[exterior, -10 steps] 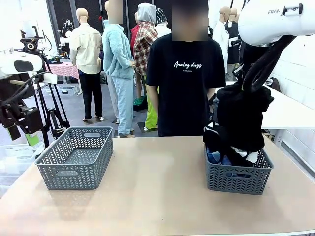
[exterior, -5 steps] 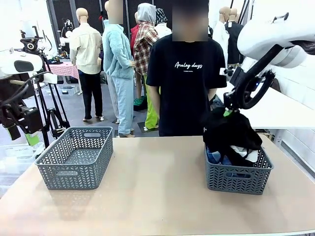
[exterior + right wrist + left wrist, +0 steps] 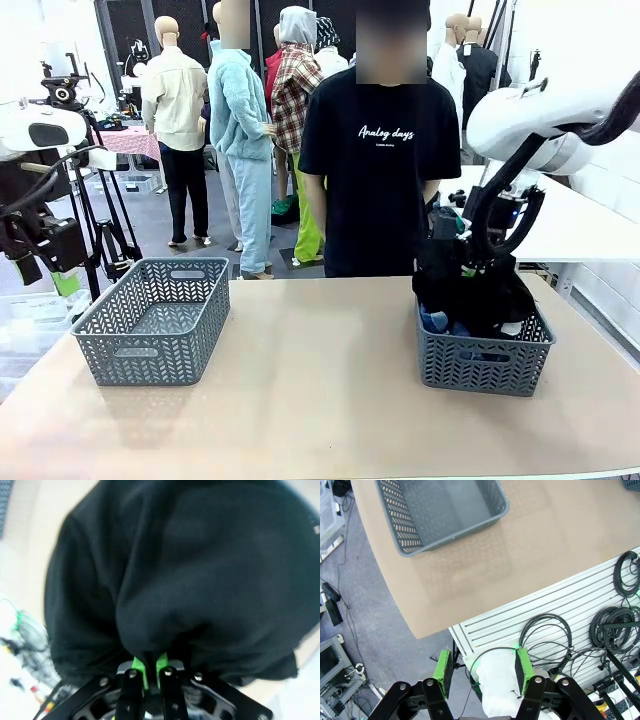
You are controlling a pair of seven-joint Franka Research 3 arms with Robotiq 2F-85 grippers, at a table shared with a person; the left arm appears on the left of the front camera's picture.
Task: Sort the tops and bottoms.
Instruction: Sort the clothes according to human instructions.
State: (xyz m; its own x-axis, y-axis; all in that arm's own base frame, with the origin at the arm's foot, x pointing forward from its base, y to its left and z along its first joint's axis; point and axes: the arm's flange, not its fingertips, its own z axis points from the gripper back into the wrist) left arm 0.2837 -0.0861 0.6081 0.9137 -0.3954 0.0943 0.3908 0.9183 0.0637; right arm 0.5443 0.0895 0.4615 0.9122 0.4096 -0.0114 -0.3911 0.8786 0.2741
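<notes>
Beige worktop (image 3: 320,390), matte, two grey lattice baskets: left basket (image 3: 155,318) bare inside, right basket (image 3: 485,360) piled with garments, blue denim piece (image 3: 433,320) at its left edge. Right claw (image 3: 148,672) pinched tight on black garment (image 3: 190,575), bunched just above right basket. Left claw (image 3: 482,665) jaws apart, holding nothing, off the worktop's edge over cables. Person in black T-shirt (image 3: 380,170) at far side, grey floor behind.

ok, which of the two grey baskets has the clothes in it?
The basket on the robot's right, under the right end effector gripping a black garment. The left basket holds none.
</notes>
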